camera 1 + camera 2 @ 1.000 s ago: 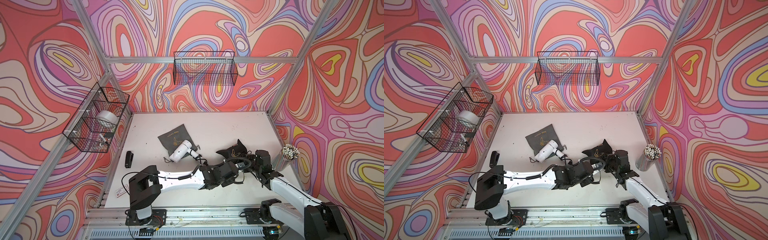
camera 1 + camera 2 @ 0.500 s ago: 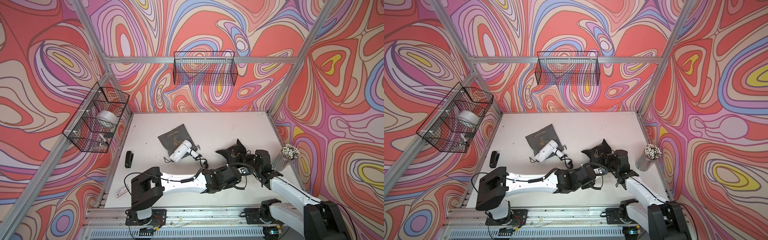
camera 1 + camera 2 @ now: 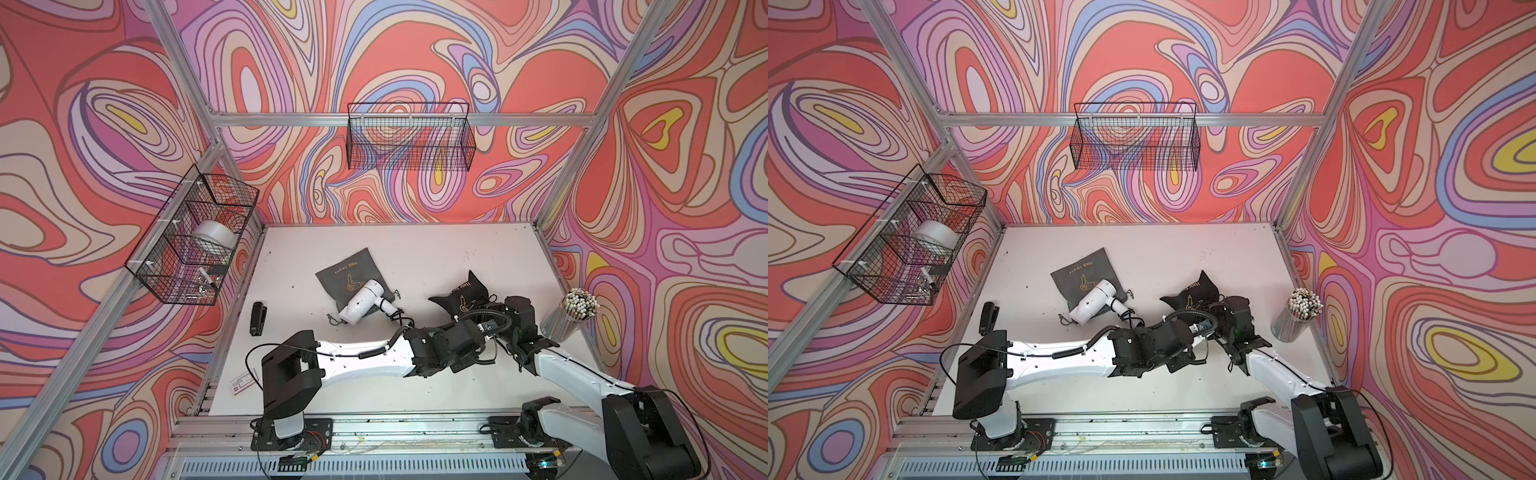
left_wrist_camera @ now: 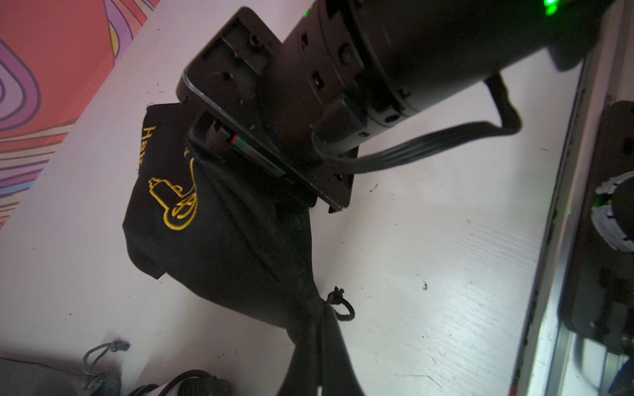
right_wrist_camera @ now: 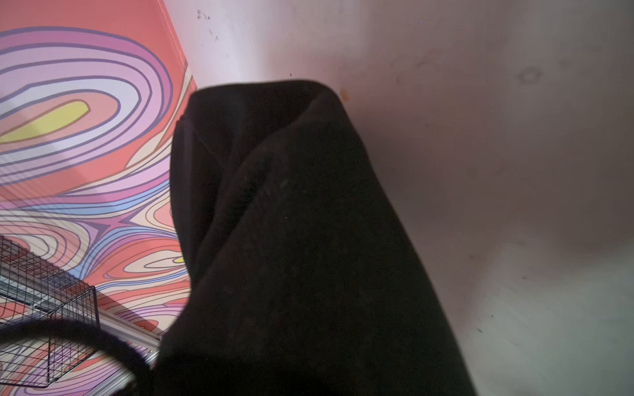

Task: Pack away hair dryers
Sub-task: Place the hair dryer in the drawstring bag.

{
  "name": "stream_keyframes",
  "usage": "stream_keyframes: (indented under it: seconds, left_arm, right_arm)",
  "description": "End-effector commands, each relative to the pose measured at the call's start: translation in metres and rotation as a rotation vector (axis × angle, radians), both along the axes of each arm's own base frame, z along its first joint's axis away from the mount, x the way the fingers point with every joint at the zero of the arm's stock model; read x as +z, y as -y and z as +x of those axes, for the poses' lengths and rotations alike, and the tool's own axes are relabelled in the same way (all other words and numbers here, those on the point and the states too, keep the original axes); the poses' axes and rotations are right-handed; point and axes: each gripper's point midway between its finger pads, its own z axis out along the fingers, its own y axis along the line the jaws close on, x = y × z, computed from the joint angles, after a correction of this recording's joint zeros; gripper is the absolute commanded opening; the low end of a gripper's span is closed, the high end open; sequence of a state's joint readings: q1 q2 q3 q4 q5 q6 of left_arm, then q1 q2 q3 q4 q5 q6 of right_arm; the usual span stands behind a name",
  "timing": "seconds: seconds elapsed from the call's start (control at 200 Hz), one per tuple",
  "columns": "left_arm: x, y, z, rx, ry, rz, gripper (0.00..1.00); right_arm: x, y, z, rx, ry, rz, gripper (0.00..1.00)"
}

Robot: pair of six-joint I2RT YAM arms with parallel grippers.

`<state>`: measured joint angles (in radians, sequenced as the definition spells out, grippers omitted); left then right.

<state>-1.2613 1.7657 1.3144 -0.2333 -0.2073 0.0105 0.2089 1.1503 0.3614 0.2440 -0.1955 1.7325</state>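
A glossy white hair dryer (image 3: 361, 305) (image 3: 1094, 305) lies on a flat grey pouch (image 3: 345, 272) at the table's middle, its black cord curled beside it. To its right sits a bulging black pouch (image 3: 463, 297) (image 3: 1192, 295) (image 4: 212, 240) with gold print. My left gripper (image 3: 492, 322) (image 4: 320, 319) is shut on the pouch's gathered neck, beside the drawstring knot. My right gripper (image 3: 496, 305) (image 4: 247, 161) is clamped on the pouch's body from above. In the right wrist view the black pouch (image 5: 291, 223) hides the fingers.
A black stapler (image 3: 257, 318) lies near the left edge. A cup of white-tipped sticks (image 3: 571, 311) stands by the right wall. A wire basket (image 3: 195, 245) holding a tape roll hangs on the left wall. Another wire basket (image 3: 409, 137) hangs on the back wall.
My left arm has shifted slightly to the right with the pouch's neck still pinched. The right arm has moved slightly and the white hair dryer has stayed put.
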Motion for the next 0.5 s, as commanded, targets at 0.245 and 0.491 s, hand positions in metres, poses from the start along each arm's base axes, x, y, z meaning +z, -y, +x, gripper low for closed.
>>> stream_keyframes:
  seconds: [0.245,0.491]
  left_arm:
    - [0.014,0.001,-0.022,-0.057,-0.197,-0.118,0.0]
    - [0.02,-0.006,0.005,0.026,-0.192,-0.134,0.0]
  right_arm:
    - [0.042,0.011,0.035,-0.101,0.158,-0.005,0.0]
    - [0.027,-0.002,0.027,0.034,0.079,-0.094,0.12]
